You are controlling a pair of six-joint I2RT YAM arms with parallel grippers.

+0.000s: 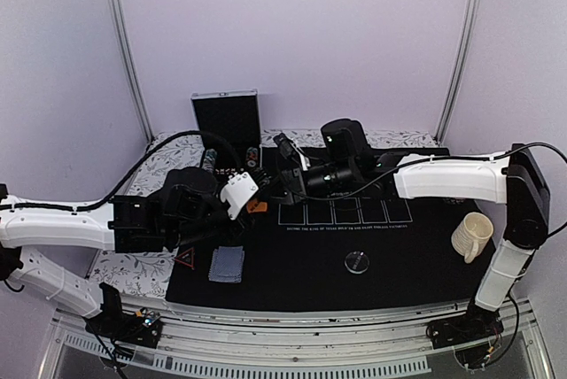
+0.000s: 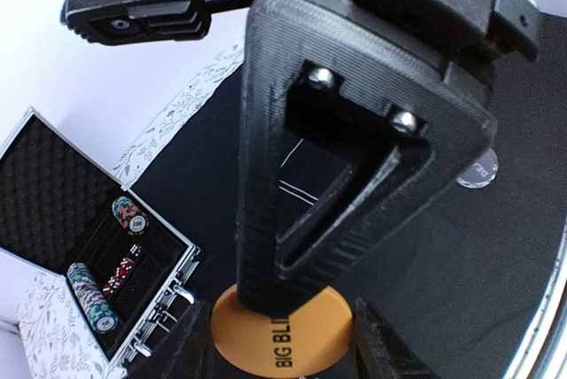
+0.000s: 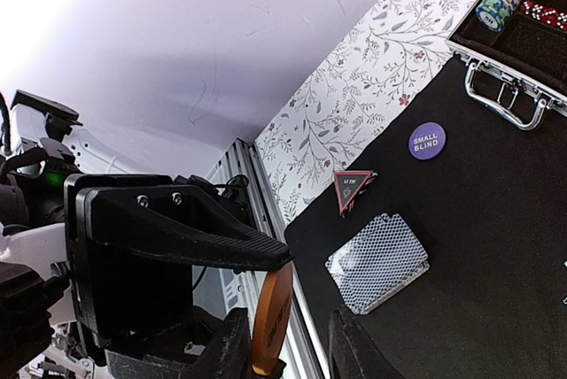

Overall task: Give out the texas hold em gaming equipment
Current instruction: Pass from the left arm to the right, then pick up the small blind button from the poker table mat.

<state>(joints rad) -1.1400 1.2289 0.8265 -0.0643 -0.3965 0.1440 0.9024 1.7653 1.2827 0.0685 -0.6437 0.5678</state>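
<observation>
An orange "BIG BLIND" disc (image 1: 257,206) hangs in the air between both grippers. In the left wrist view my left gripper (image 2: 283,344) has a finger on each side of the disc's (image 2: 266,335) rim. My right gripper (image 3: 288,344) is open around the disc (image 3: 273,317), which stands edge-on against one finger, with a gap to the other. On the black mat (image 1: 399,255) lie the card deck (image 1: 227,264), the red triangle marker (image 1: 185,259) and a clear disc (image 1: 357,262). A purple "SMALL BLIND" disc (image 3: 427,141) lies near the case.
An open metal case (image 1: 227,118) at the back left holds chip rolls (image 2: 128,213) and red dice. A cream mug (image 1: 471,236) stands on the mat's right side. The deck (image 3: 378,261) and the triangle marker (image 3: 353,189) lie near the mat's front left corner.
</observation>
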